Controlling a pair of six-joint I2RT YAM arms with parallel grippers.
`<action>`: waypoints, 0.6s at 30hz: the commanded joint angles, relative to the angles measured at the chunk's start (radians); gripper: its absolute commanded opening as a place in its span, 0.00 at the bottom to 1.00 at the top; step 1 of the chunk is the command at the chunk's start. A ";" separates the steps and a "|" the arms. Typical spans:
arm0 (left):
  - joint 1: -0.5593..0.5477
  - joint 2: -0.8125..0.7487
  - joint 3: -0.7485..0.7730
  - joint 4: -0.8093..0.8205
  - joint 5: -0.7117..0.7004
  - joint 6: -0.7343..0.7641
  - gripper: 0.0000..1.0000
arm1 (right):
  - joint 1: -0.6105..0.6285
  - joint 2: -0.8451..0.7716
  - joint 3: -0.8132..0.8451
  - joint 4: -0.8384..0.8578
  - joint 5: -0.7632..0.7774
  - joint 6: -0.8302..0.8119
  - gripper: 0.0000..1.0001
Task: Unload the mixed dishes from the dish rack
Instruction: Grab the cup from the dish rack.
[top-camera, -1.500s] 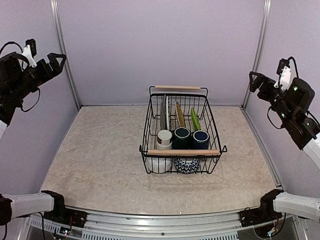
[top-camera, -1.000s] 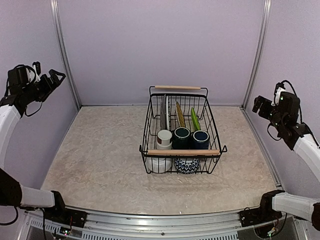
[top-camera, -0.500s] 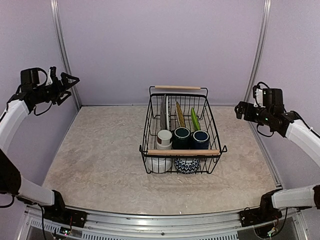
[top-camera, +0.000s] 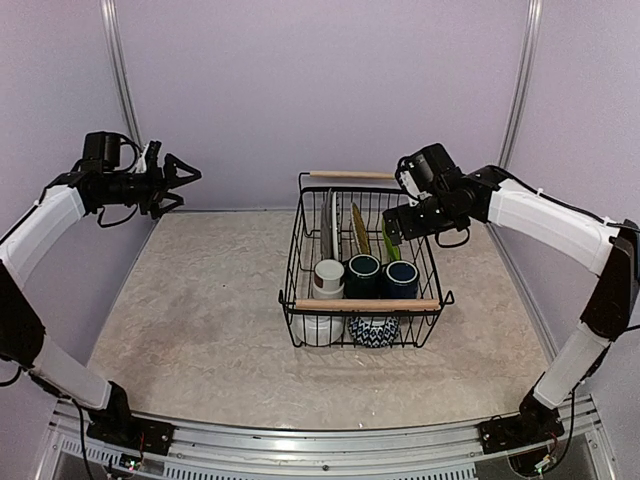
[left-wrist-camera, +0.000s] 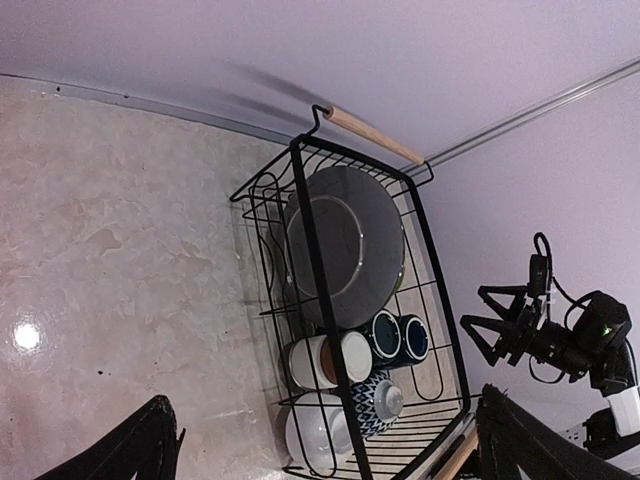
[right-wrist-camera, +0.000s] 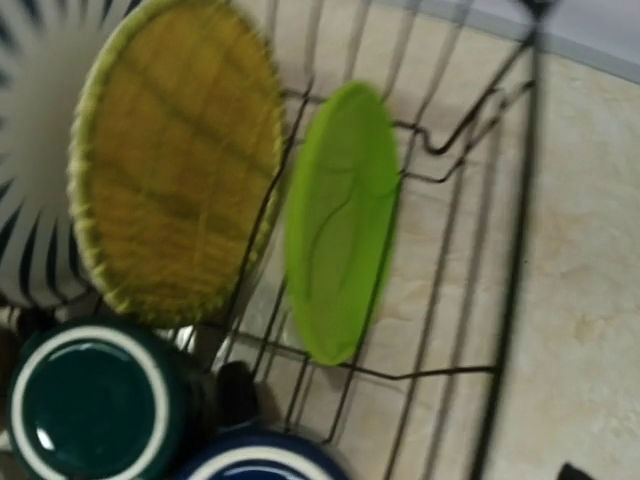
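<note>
Both arms have swung in from the side walls over the last second and a half. The right pincer (top-camera: 392, 230) has travelled from the right wall to hang over the far right part of the large black wire dish rack (top-camera: 292, 262). The left pincer (top-camera: 188, 186) has come inward and sits high over the left side of the pale speckled table (top-camera: 200, 300), well apart from the rack. Both pincers are spread wide and carry nothing.

The rack stands on the table a little right of centre, with its two light wooden bar handles (top-camera: 365, 304) across the near and far ends. Every dish is inside it. In the near half, from left to right, stand a white-brown cup (top-camera: 328, 277), a dark green mug (top-camera: 362, 272) and a navy mug (top-camera: 402, 276). Nearer still, under the near handle, sit a white bowl (top-camera: 318, 328) and a small blue-and-white patterned bowl (top-camera: 373, 332).

In the far half the plates stand on edge. A round grey dish (left-wrist-camera: 345, 245) is on the left, followed to its right by a black-and-white striped plate (right-wrist-camera: 30, 150), a mustard-yellow textured plate (right-wrist-camera: 180, 160) and a lime-green oval plate (right-wrist-camera: 342, 220). The right wrist view, blurred, looks down on the lime-green plate, with the rims of the green and navy mugs below it.
</note>
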 joint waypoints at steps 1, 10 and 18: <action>-0.049 0.021 0.035 -0.060 -0.009 0.044 0.99 | 0.048 0.088 0.086 -0.192 0.053 -0.054 1.00; -0.065 0.031 0.042 -0.067 -0.002 0.043 0.99 | 0.049 0.200 0.126 -0.266 -0.010 -0.098 1.00; -0.067 0.038 0.045 -0.074 -0.003 0.041 0.99 | 0.050 0.284 0.157 -0.249 -0.028 -0.102 0.91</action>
